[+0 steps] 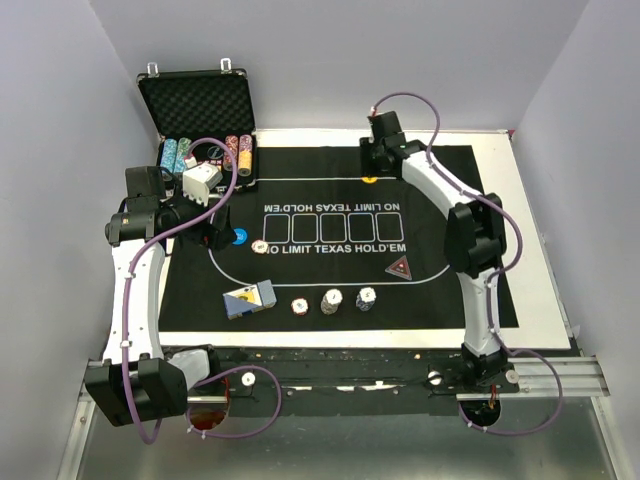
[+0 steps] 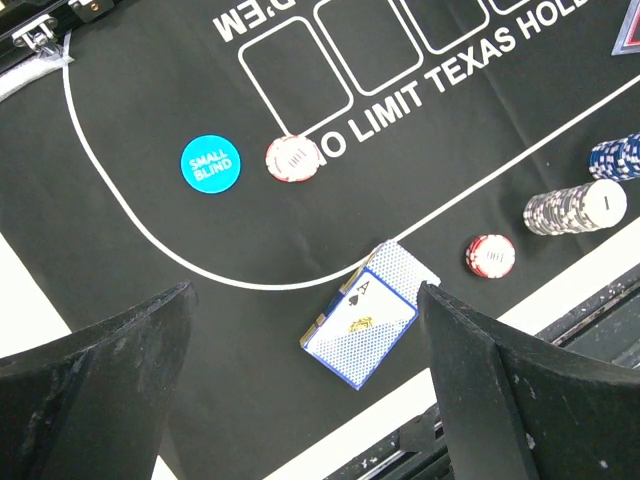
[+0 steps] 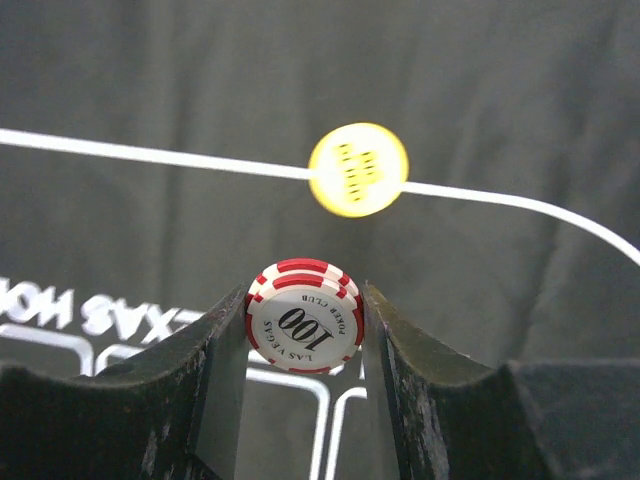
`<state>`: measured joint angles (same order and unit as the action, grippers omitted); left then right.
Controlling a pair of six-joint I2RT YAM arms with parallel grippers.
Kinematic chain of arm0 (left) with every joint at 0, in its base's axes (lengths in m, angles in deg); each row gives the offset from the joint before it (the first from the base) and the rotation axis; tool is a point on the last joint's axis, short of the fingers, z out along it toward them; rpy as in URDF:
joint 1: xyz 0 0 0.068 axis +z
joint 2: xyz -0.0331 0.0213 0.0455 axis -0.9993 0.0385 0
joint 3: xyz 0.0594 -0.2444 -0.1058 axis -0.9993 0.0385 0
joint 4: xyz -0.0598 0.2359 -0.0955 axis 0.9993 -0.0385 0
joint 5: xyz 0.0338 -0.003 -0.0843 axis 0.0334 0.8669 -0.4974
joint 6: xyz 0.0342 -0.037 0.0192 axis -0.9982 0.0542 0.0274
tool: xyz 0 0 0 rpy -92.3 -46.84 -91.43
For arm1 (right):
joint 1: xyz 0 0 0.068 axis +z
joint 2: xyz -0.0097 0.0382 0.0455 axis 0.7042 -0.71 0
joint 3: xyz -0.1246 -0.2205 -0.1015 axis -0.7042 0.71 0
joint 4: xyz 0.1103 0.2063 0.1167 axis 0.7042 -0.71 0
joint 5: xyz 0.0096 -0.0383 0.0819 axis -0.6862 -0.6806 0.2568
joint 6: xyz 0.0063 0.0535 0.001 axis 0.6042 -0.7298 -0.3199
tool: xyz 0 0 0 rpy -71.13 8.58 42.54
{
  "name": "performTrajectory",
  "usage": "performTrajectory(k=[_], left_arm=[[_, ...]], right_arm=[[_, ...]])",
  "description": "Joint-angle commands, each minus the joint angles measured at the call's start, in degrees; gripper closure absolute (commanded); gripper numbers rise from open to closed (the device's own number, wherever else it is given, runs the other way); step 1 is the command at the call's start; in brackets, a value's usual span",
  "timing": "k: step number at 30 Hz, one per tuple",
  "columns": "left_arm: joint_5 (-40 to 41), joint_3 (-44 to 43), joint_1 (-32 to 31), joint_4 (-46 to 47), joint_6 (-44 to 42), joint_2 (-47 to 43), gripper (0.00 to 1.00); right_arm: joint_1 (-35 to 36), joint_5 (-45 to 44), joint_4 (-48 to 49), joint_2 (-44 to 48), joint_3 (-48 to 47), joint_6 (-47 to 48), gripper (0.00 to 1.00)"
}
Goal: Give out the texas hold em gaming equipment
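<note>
Right tool (image 3: 303, 300), arm outstretched, pinches red chips (image 3: 305, 325).

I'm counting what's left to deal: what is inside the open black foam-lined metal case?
Rows of round poker chips: blue-white at left, reddish at right. The left arm and its purple cable cover the case's middle and front, so anything there is hidden.

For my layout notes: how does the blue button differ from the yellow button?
The blue button reads "SMALL BLIND" in white; the yellow button has print too blurred to read. The blue button lies inside the white line; the yellow button lies directly on it. Both are round and lie flat on the black mat.
</note>
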<state>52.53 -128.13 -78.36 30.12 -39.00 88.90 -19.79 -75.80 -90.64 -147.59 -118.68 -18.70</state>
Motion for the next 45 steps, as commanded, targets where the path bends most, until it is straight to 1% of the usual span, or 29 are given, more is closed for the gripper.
performTrajectory(k=[1, 4, 10, 12, 14, 15, 17, 24, 26, 29, 32, 35, 38, 42, 45], left_arm=[[-1.69, 0.2, 0.5, -1.33, -1.49, 0.11, 0.01], [-1.25, 0.02, 0.5, -1.24, -1.75, 0.55, 0.01], [-1.52, -0.77, 0.5, -1.59, -1.75, 1.08, 0.01], [-1.52, -0.86, 0.41, -1.68, -1.67, 1.08, 0.01], [-1.26, -0.86, 0.5, -1.77, -1.67, 0.91, 0.01], [-1.17, -0.86, 0.41, -1.94, -1.67, 0.82, 0.01], [-0.99, -0.94, 0.5, -2.03, -1.75, 0.73, 0.01], [-1.25, -0.59, 0.41, -2.21, -1.75, -0.15, 0.01], [-1.43, -0.51, 0.5, -2.29, -1.58, -0.32, 0.01], [-1.52, -0.33, 0.5, -2.38, -1.66, -0.94, 0.01], [-1.43, -0.15, 0.5, -2.29, -1.67, -1.38, 0.01], [-1.43, -0.24, 0.5, -2.47, -1.58, -1.47, 0.01], [-1.69, -0.15, 0.5, -2.65, -1.49, -1.9, 0.01], [-1.61, 0.37, 0.41, -2.47, -1.31, -2.35, 0.01], [-1.43, 0.46, 0.41, -2.47, -1.4, -2.17, 0.01]], right_arm=[[-4.66, -2.08, -3.57, -7.38, -5.28, -2.91, 0.58], [-6.86, -2.17, -2.96, -10.64, -7.22, -3.44, 0.58], [-7.66, -2.43, -4.54, -16.27, -11.35, -3.26, 0.55], [-7.66, -2.26, -4.63, -17.24, -11.97, -3.0, 0.51], [-7.74, -3.04, -5.24, -17.76, -12.41, -2.82, 0.45], [-7.74, -3.66, -5.42, -17.59, -12.41, -2.91, 0.4], [-7.74, -4.63, -5.42, -16.89, -11.8, -3.17, 0.35], [-7.83, -6.82, -5.24, -11.89, -8.82, -4.14, 0.26], [-7.66, -6.74, -4.63, -9.08, -6.45, -4.14, 0.25], [-6.17, -7.96, -2.09, -1.44, -0.92, -3.88, 0.23], [-0.56, -10.25, -1.11, 5.68, 4.62, -1.86, 0.21], [7.52, -11.31, -0.32, 11.04, 9.37, -0.01, 0.2], [14.3, -10.26, -2.68, 12.99, 11.84, -0.36, 0.18], [23.43, -6.49, -0.33, 16.33, 19.3, -0.45, 0.17], [28.71, -3.41, -0.93, 16.51, 21.6, -0.36, 0.17]])
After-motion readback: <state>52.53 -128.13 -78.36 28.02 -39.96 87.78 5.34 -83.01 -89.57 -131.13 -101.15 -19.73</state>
